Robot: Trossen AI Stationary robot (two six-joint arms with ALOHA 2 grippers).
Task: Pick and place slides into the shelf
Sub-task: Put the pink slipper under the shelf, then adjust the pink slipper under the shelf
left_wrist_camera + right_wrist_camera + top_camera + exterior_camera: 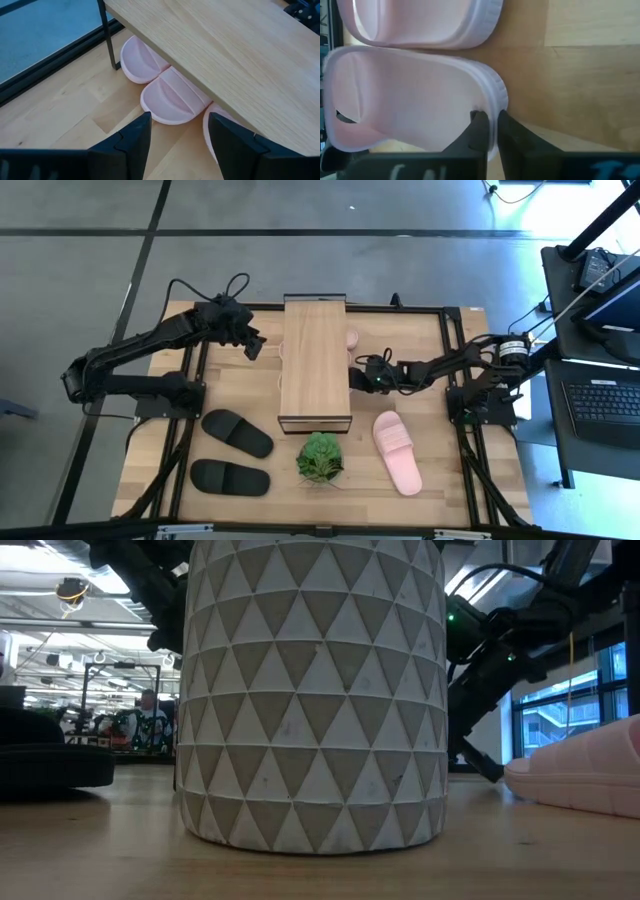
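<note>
The light-wood shelf [315,365] stands mid-table. My right gripper [492,127] is at its right side, shut on a pale pink slide [405,100] whose strap end reaches under the shelf, beside another pink slide [420,22]. My left gripper [177,135] hovers open off the shelf's left side [255,345]. In front of it, three pink slide ends [172,97] stick out from under the plank [225,45]. One pink slide [397,450] and two black slides [237,432] lie flat on the near table. My right gripper pinches the pink slide's sole rim at its heel end [495,102] between its two fingers [479,130]. It comes slanting down from the table's right side, along the slide's length. The footbed faces the wrist camera. I cannot tell whether the slide rests on the table.
A small green plant [320,458] in a white patterned pot [310,690] stands just in front of the shelf's near end, between the black slide [230,477] and the loose pink slide [585,775]. A dark frame [455,395] borders the table. People show far off in the room.
</note>
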